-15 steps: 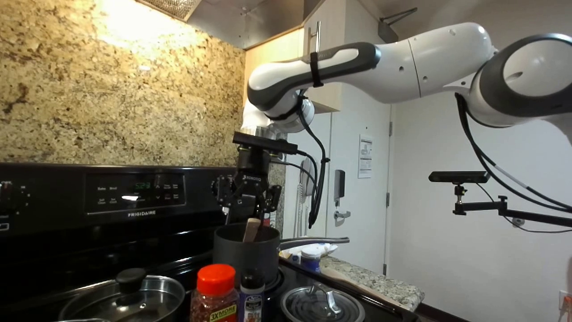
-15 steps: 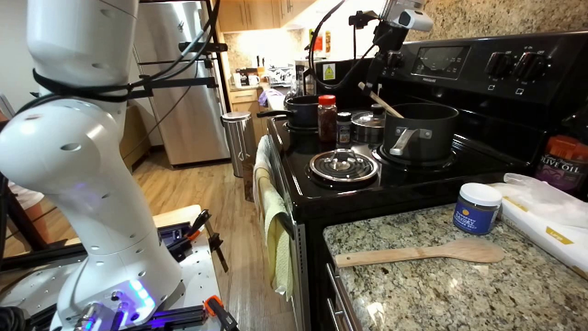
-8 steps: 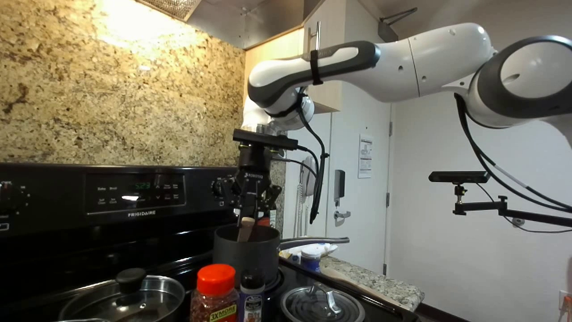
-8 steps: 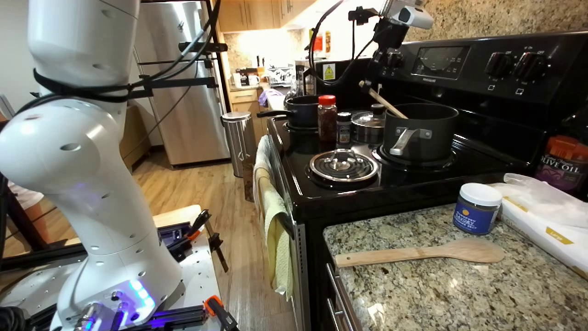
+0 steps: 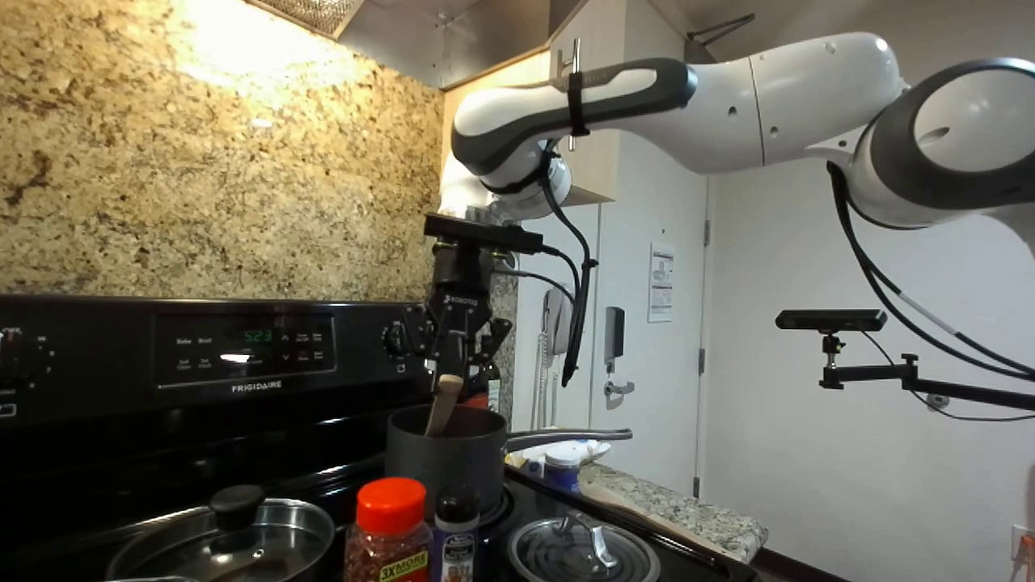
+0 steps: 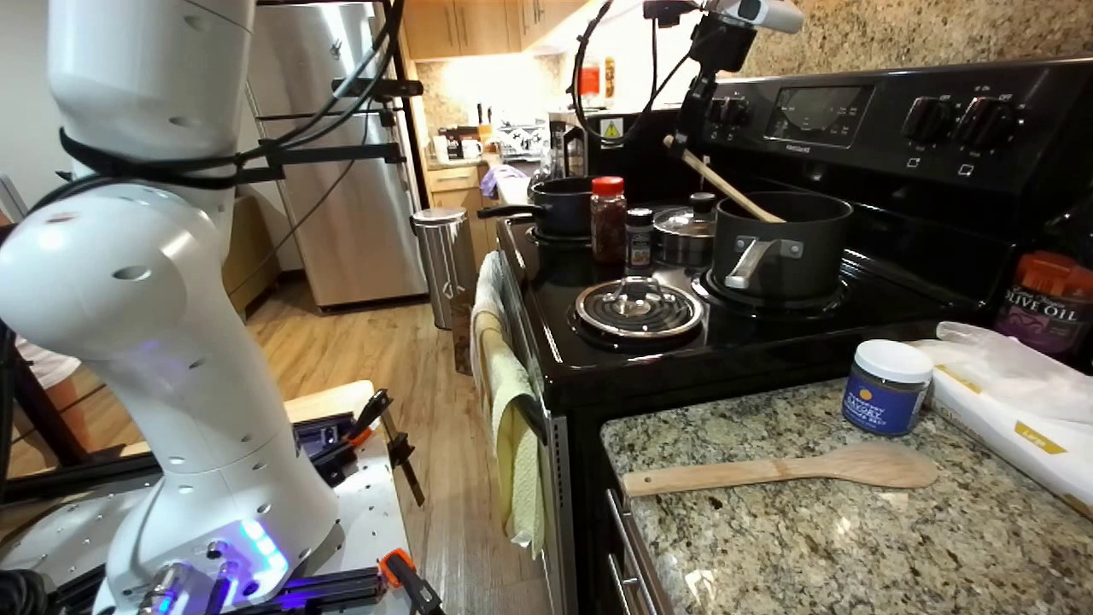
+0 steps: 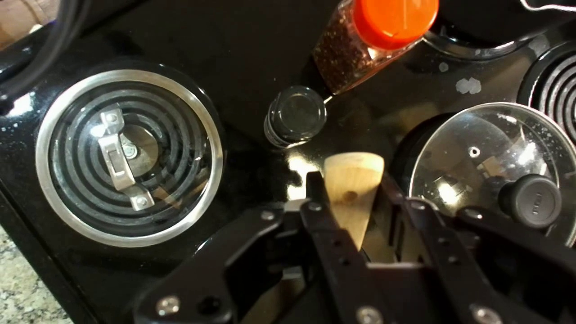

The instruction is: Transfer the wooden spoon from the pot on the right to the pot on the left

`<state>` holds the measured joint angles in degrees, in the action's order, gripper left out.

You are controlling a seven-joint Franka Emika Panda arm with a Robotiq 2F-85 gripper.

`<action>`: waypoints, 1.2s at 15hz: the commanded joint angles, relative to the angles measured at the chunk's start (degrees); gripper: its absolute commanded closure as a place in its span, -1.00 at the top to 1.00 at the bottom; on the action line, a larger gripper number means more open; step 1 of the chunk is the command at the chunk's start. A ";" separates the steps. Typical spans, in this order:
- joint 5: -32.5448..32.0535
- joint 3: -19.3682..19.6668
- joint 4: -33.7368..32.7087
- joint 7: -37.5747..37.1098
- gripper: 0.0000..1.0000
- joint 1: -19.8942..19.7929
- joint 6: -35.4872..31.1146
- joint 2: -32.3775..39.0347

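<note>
My gripper (image 7: 352, 183) is shut on the upper end of the wooden spoon (image 6: 733, 193), with one finger on each side of the pale handle. The spoon leans over the rim of the dark pot on the right (image 6: 781, 260), which has a metal handle; its lower end is hidden inside. In both exterior views the gripper stands above and beside that pot's rim, pointing down. A dark open pot with a black handle (image 6: 565, 210), the pot on the left, sits at the far side of the stove; its inside does not show.
Between the pots stand a red-capped jar (image 6: 608, 220), a small dark-capped spice bottle (image 6: 639, 237) and a lidded glass-top pot (image 6: 683, 235). A glass lid (image 6: 639, 309) rests on the front burner. On the counter lie another wooden utensil (image 6: 786, 470) and a blue jar (image 6: 886, 389).
The gripper has closed on the spoon's handle. Arm and spoon have risen a little, and more of the handle shows above the pot rim.
</note>
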<state>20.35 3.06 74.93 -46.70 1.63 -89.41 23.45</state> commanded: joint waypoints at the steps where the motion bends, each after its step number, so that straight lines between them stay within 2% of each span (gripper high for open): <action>1: -3.18 -0.85 0.91 -0.06 -0.72 1.07 2.71 -4.77; 7: -11.47 -2.26 4.53 2.39 -0.73 5.69 5.37 -14.12; 10: -14.39 -4.23 7.40 6.52 -0.73 8.47 7.59 -18.30; 13: -16.99 -5.77 10.53 8.40 -0.72 10.72 6.72 -21.10; 14: -15.09 -6.57 6.45 5.95 -0.41 8.79 7.57 -18.04; 18: -16.13 -7.28 8.52 6.28 -0.41 9.65 7.51 -19.63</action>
<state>4.33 -2.57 83.75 -40.33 12.84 -82.11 3.69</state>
